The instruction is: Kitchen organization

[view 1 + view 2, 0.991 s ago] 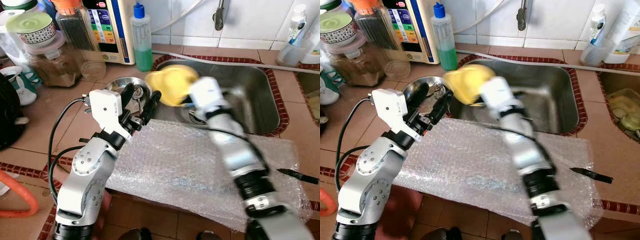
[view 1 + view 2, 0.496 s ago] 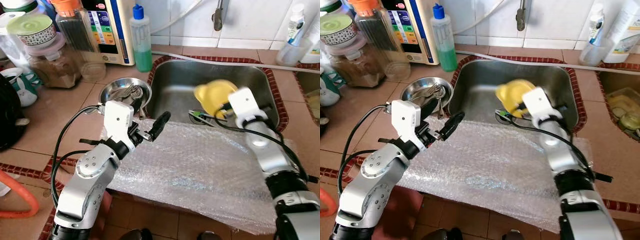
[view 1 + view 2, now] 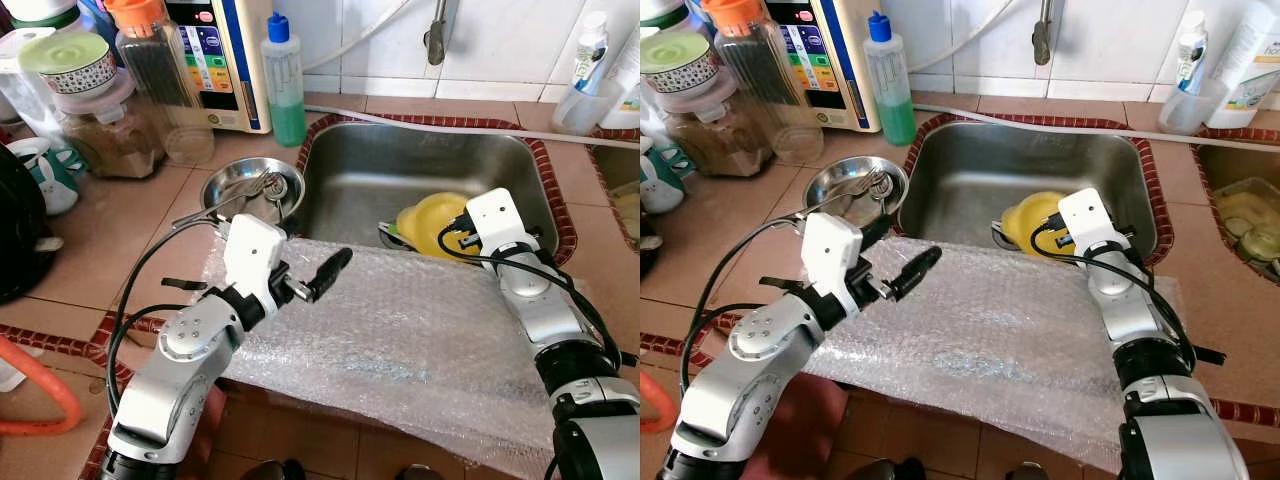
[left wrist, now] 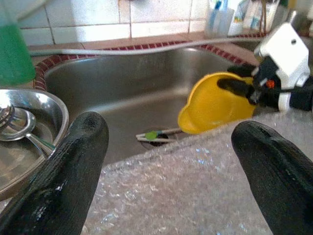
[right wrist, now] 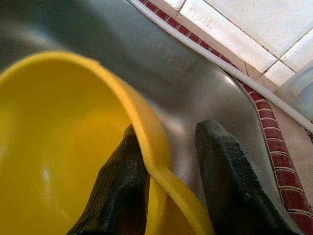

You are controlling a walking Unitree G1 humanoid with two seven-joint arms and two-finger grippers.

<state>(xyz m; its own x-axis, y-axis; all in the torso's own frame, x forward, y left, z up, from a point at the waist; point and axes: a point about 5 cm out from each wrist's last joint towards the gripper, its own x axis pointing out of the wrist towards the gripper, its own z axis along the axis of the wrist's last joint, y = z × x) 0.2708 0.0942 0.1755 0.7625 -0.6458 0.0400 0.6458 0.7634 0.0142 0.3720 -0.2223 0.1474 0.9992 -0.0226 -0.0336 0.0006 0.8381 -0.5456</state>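
Yellow plastic bowl down in the stainless steel sink!
Right end effector pinches the bowl's rim, one finger inside, one outside. Left end effector hovers spread wide above the clear bubble-wrap sheet on the tiled counter, holding nothing.

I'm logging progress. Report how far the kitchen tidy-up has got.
Done: the bubble wrap lies spread along the counter edge. In hand: the right pincer has the yellow bowl by its rim, down inside the sink. Left: the left pincer hovers open over the wrap, and the steel bowl of utensils is untouched.
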